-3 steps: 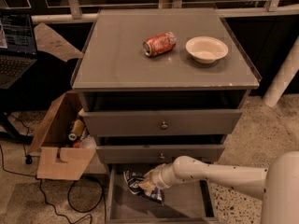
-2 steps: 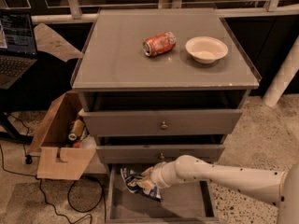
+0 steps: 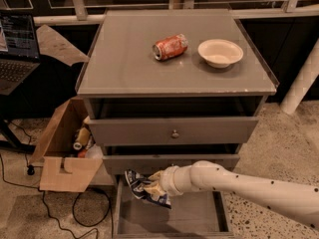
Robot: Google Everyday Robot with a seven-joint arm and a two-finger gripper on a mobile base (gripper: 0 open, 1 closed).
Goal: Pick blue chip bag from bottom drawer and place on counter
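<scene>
The gripper (image 3: 153,183) was at the back left of the open bottom drawer (image 3: 199,217), just below the front edge of the drawer above it. Its pale fingers (image 3: 156,179) were clamped on the blue chip bag (image 3: 141,189). The bag was crumpled, dark blue with white patches, and it hung from the gripper to the left and downward over the grey drawer floor. Whether its lower corner touched that floor could not be told.

The white arm (image 3: 239,184) reached in from the lower right of the view, crossing above the drawer's right side.

The two upper drawers stood slightly pulled out, and the top one showed a small round knob (image 3: 175,133).

On the grey tabletop (image 3: 124,59) a dented orange can (image 3: 170,47) lay on its side, with a shallow cream bowl (image 3: 220,52) just beside it to the right.

An open cardboard box (image 3: 65,173) sat on the floor left of the cabinet, and a laptop (image 3: 17,49) stood at the far left edge.
</scene>
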